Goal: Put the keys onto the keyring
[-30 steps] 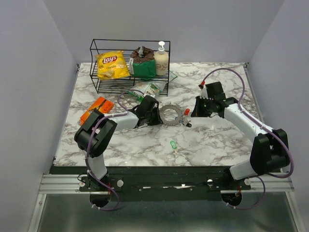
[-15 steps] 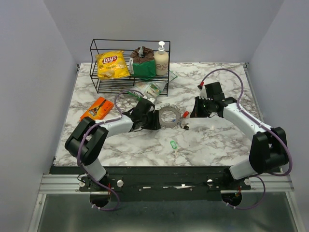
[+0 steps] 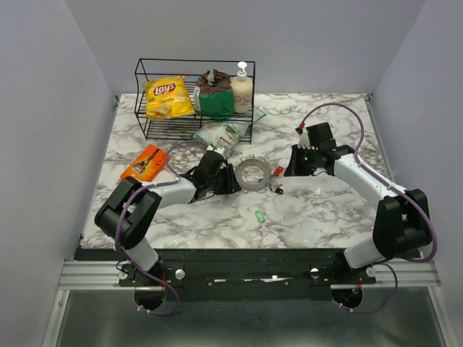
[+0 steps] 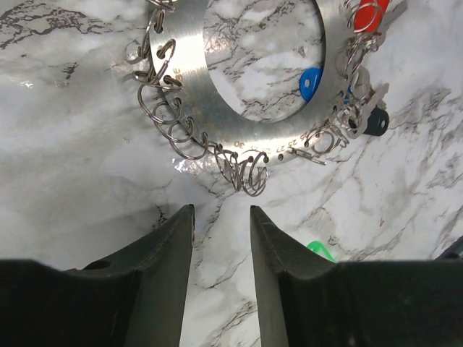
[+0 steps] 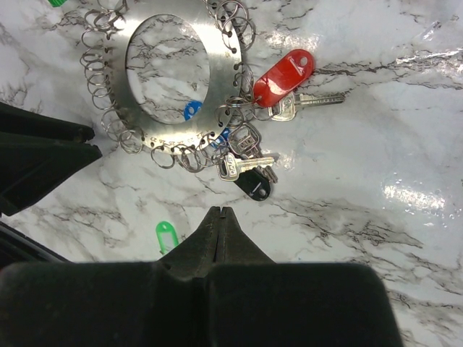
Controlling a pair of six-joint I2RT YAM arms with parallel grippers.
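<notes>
The keyring [image 3: 252, 173] is a flat steel ring plate [image 4: 192, 79] with several small split rings hanging round its rim, lying flat mid-table. A red-tagged key [image 5: 286, 76], a blue tag [image 5: 192, 110] and a black-headed key [image 5: 255, 186] hang at its right side. A green-tagged key [image 3: 259, 216] lies loose nearer the front. My left gripper [image 4: 221, 210] stands open just left of the ring, nothing between its fingers. My right gripper [image 5: 219, 211] is shut and empty, a short way right of the key cluster.
A black wire rack [image 3: 145, 94] at the back holds a yellow crisp bag, a green pouch and a soap bottle. A small packet [image 3: 219, 134] lies before it. An orange packet [image 3: 145, 163] lies at the left.
My left gripper opened and drew back a little to the left of the keyring. Its arm stayed about as high over the table. The right arm barely moved.
</notes>
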